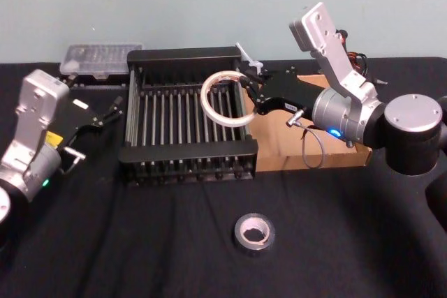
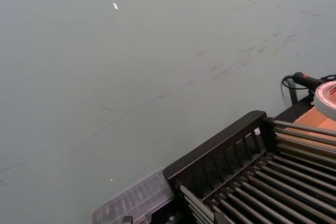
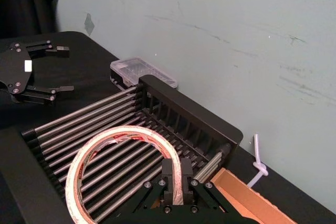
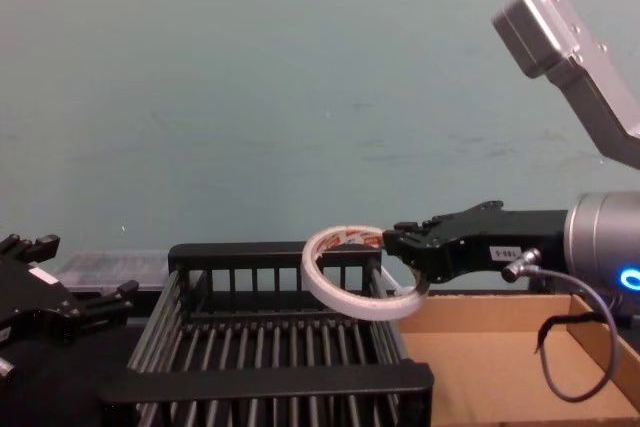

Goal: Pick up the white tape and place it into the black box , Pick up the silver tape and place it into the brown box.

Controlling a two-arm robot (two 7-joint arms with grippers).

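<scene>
My right gripper [image 1: 246, 87] is shut on the rim of the white tape [image 1: 204, 106], a thin wide ring with red print inside. It holds the ring tilted in the air over the right part of the black box [image 1: 188, 150]. The right wrist view shows the fingers [image 3: 176, 179] pinching the ring [image 3: 86, 156] above the box's bars [image 3: 189, 111]. From the chest, the ring [image 4: 350, 304] hangs just above the box rim [image 4: 270, 382]. The silver tape [image 1: 253, 232] lies flat on the black cloth near the front. The brown box [image 1: 279, 144] stands right of the black one. My left gripper [image 1: 112, 111] rests open at the left.
A clear plastic case [image 1: 98, 59] sits behind the black box at the back left, against the pale wall. A white cable tie [image 1: 248, 57] sticks up by the box's back right corner. A grey cable loop [image 1: 314, 148] hangs from my right arm over the brown box.
</scene>
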